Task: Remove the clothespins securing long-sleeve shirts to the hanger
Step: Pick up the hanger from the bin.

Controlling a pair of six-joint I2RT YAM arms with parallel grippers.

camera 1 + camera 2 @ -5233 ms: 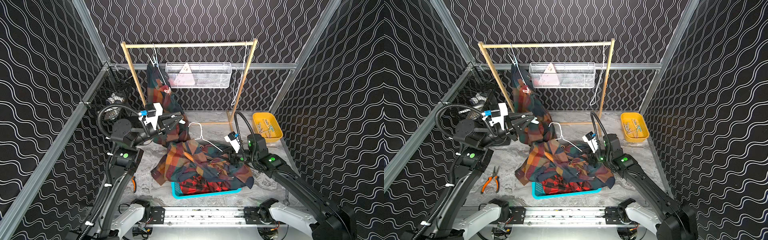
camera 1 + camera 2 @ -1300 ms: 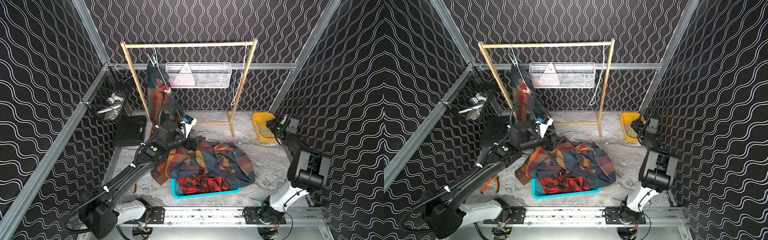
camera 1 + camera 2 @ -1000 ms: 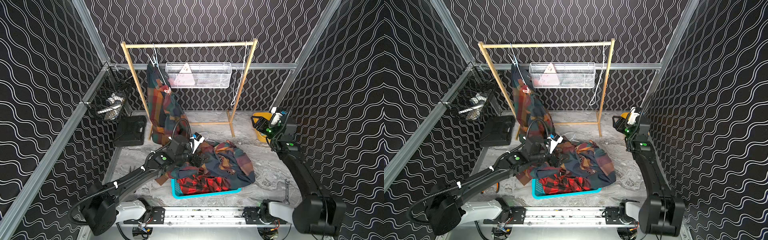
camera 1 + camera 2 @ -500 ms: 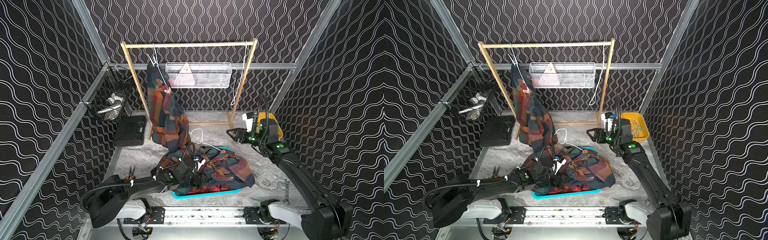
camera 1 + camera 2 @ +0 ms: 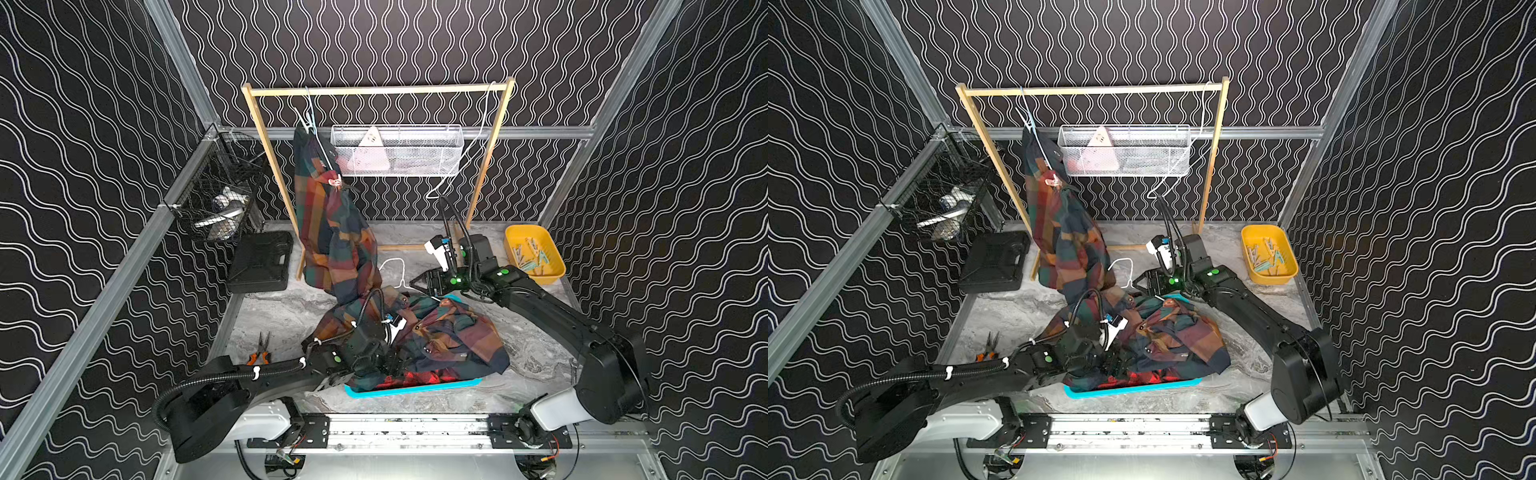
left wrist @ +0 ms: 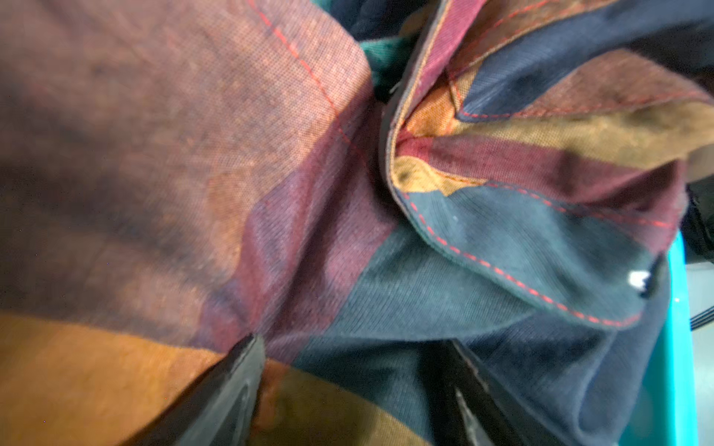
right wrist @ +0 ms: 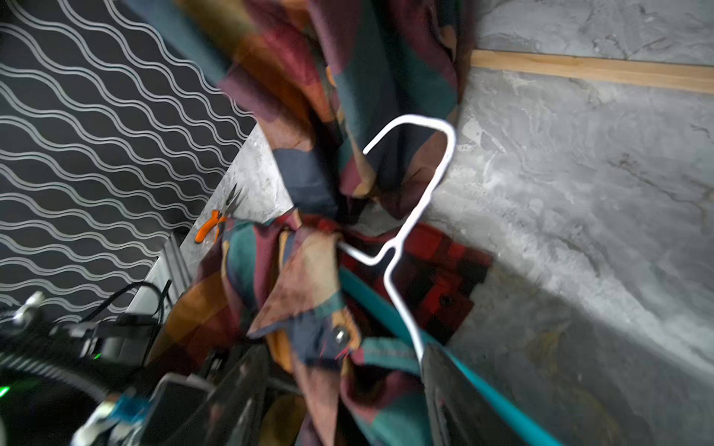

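One big-check shirt (image 5: 332, 232) hangs from the rack by a white hanger, with a pink clothespin (image 5: 334, 181) on it. A second checked shirt (image 5: 453, 332) lies heaped over a red-and-black one (image 5: 415, 376) in the teal tray (image 5: 415, 388). My left gripper (image 6: 347, 370) is open and pressed down on this heap. A white hanger (image 7: 425, 185) sticks out of the heap's far side. My right gripper (image 7: 344, 386) is open above the heap's edge there, and the hanger wire runs beside one finger (image 7: 444, 386).
A yellow bin (image 5: 555, 272) at the right holds several loose clothespins. A wooden rack (image 5: 374, 89) carries a white mesh basket (image 5: 397, 149) and an empty hanger (image 5: 457, 174). A black wire basket (image 5: 220, 195), black case (image 5: 259, 259) and orange pliers (image 5: 259, 353) lie left.
My left arm has dropped low and back onto the shirt heap. My right arm has swung from the yellow bin over to the hanger on the heap.
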